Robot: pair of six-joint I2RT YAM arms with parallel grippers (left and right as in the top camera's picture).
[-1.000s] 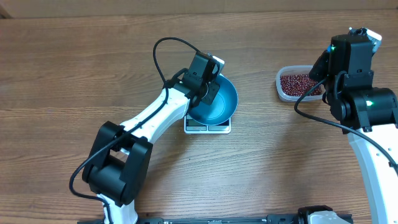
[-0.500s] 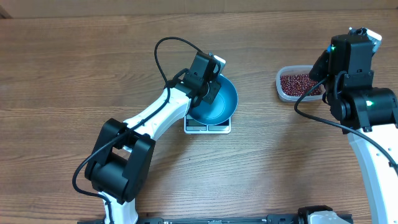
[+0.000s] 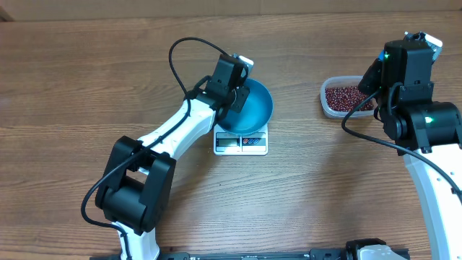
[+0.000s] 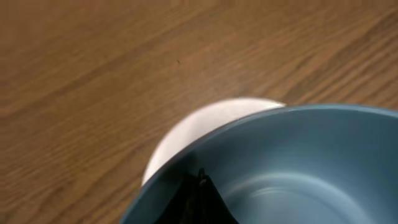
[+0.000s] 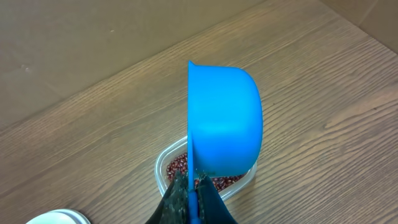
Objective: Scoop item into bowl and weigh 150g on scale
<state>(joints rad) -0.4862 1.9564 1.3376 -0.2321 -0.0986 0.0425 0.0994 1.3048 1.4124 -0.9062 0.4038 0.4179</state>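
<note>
The blue bowl rests on the back of the white scale, whose display shows in front of it. My left gripper is shut on nothing; in the left wrist view its dark fingertips are against the inner wall of the bowl, whose inside looks bare. The red-brown beans fill the clear tub. My right gripper is shut on the handle of a blue scoop, held on its side above the beans.
A white rounded surface, apparently the scale, shows past the bowl's rim. A brown cardboard wall stands behind the tub. Wood-grain tabletop lies all around, and the right arm's body looms over the tub's right side.
My left gripper has pushed the bowl back and slightly left, uncovering the scale's display. The right arm and scoop have not moved.
</note>
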